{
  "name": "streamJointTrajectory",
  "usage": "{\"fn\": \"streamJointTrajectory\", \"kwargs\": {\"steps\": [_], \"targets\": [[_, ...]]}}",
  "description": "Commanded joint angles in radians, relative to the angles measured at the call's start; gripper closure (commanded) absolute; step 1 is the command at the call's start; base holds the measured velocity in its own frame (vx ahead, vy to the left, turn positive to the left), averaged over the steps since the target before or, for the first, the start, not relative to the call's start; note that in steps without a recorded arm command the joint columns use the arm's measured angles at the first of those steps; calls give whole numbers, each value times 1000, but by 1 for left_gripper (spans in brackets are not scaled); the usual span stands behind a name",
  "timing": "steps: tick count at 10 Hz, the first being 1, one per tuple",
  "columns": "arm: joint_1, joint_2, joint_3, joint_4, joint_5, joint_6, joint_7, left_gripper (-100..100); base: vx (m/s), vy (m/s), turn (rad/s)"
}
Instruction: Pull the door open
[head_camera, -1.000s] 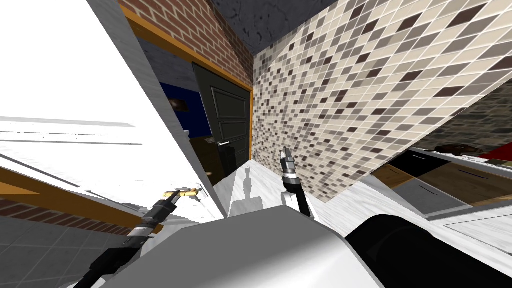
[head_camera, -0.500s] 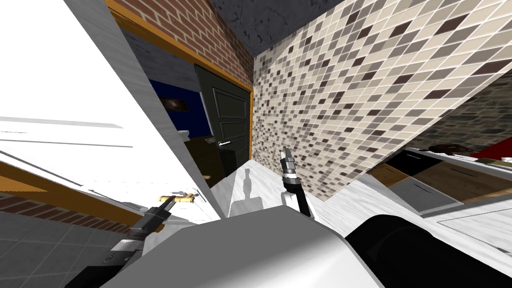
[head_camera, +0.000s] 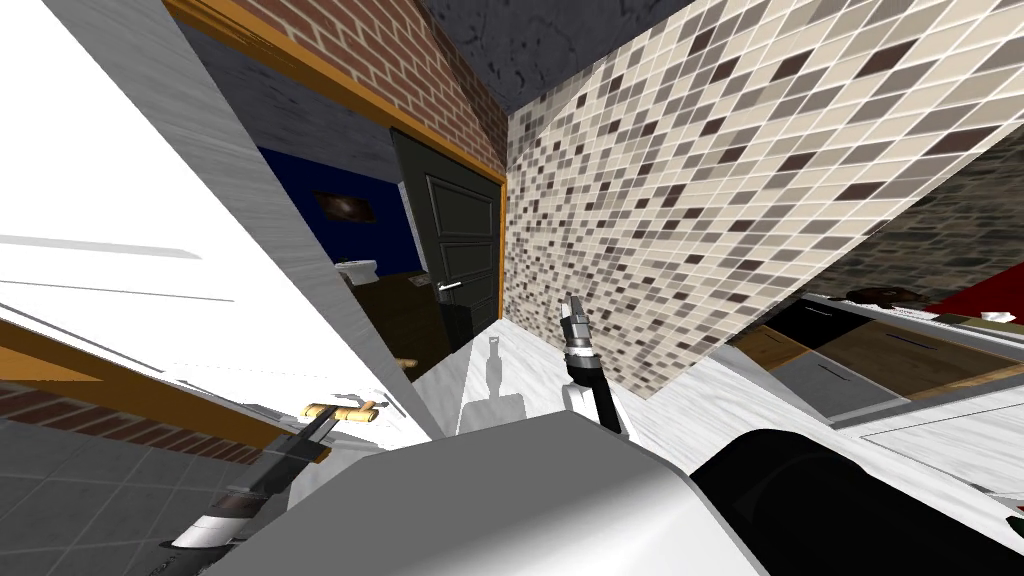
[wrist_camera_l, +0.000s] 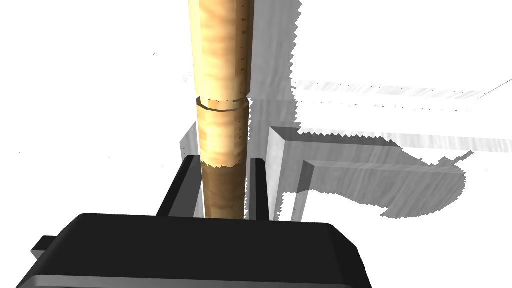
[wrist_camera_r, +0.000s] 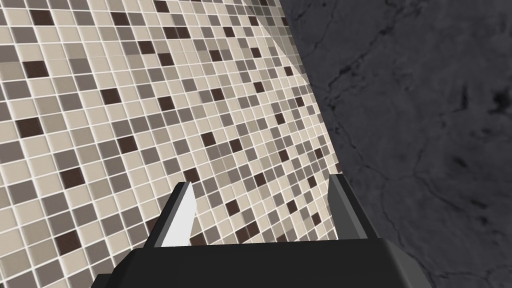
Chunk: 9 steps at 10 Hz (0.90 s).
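Left pincer (wrist_camera_l: 222, 167): both blades pressed against the sides of the tan, wood-grained door handle (wrist_camera_l: 222, 75), clamped near the middle of it. The rest of the bar runs on to both sides of the pincer, close along the white door face (wrist_camera_l: 100, 100).

In the head view the same left pincer (head_camera: 322, 425) reaches in from the lower left. The handle (head_camera: 340, 411) lies crosswise at its tip, low on the door (head_camera: 120, 200) and just beside the door's free edge.

The door stands swung off its frame, its grey edge (head_camera: 250, 200) turned toward me. The orange-brown door frame (head_camera: 330, 85) is set in a red brick wall (head_camera: 380, 50).

Through the gap I can see a blue wall (head_camera: 300, 190) and a dark panelled door (head_camera: 460, 250) farther in.

Right pincer (head_camera: 572, 305): raised upright ahead of me, well apart from the door, blades apart with nothing between them (wrist_camera_r: 260, 187).

Just beside that arm runs a mosaic tile wall (head_camera: 700, 200) in beige, grey and brown, meeting the brick wall at the far corner. Pale marbled floor (head_camera: 520, 360) lies between that wall and the door.
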Motion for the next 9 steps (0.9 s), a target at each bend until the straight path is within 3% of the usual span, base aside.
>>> {"fn": "streamJointTrajectory", "kwargs": {"steps": [1,2,3,9], "targets": [[29,7,-11,-16,-6,-23,5,100,-21,33,-10],[16,7,-1,-7,-1,-11,4,100,-7,22,2],[17,4,-4,10,-7,-40,4,100,39,-31,-54],[15,-8,-10,65,-25,-128,4,100,61,-65,-37]]}}
